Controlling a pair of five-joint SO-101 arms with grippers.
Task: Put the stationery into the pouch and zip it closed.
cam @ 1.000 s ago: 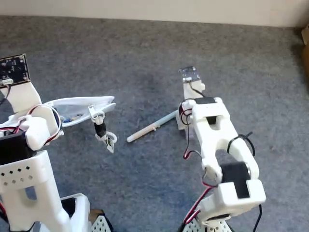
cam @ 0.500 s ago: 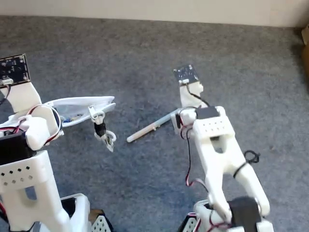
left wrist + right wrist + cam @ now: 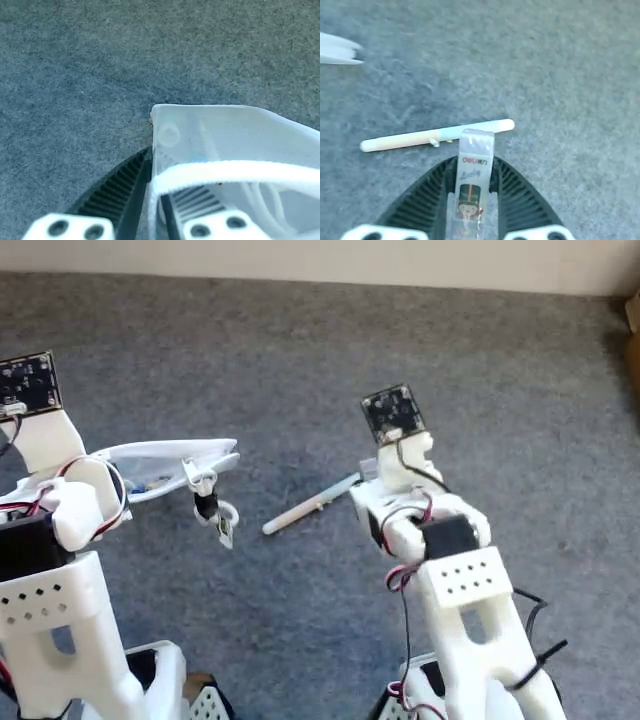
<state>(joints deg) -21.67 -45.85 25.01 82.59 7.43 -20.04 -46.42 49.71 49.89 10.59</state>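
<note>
On the left side of the grey carpet [image 3: 200, 360], the left gripper [image 3: 156, 172] is clamped tight on the edge of the pouch [image 3: 165, 462]. The pouch is a white, see-through mesh case that stretches rightward from that arm. A small charm [image 3: 218, 518] dangles from its right end. Faint shapes show through the mesh, but what they are cannot be told. Right of centre, the right gripper [image 3: 473, 161] pinches a small clear packet [image 3: 472, 190] with a printed label, which stands lengthwise between the jaws. A pale pen [image 3: 310, 505] lies flat on the carpet between the two arms. It is slanted, its nearer left end toward the charm and its farther right end just beside the right arm. From the right wrist, the pen lies crosswise just beyond the packet's tip.
</note>
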